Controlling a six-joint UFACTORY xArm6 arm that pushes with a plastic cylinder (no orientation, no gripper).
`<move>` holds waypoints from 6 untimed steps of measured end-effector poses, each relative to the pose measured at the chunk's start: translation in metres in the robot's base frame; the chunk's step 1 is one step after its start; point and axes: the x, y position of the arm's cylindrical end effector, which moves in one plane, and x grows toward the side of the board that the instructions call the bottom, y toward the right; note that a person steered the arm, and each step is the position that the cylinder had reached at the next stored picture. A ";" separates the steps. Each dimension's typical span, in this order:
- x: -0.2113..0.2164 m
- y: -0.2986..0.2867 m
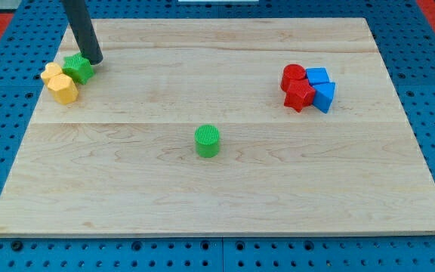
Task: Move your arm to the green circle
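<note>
While my tip (94,60) sits at the board's far left corner area, touching or just beside the green star block (78,68), I've got no jaws to speak of: it's a plain dark rod, nothing to spread or pinch, so contact is by pushing only. Right next to that star, on its far side from me toward the view's left, are two yellow blocks (59,83), one hexagonal, one heart-shaped, packed tight w/ each other and against the star.

Outward from there, the green circle (208,140) stands alone, well apart from me, toward the view's right and bottom, approx mid-board. Nothing lies btwn my tip and it, so the path looks clear.

Farthest off, toward the view's right, a cluster: red blocks (297,87) touching blue blocks (321,87); exact shapes hard to tell.

Judgement on handling: the circle looks like a small, stiff, light cylinder, prob. plastic w/ ribbed sides. It'd slide easily on the smooth wooden board (217,211) and may skid or spin if clipped off-centre. No hold to take; I only need to arrive beside it, best at its near side, slowing so I don't knock it away.
</note>
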 end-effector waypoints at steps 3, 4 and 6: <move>0.099 0.140; 0.134 0.211; 0.188 0.271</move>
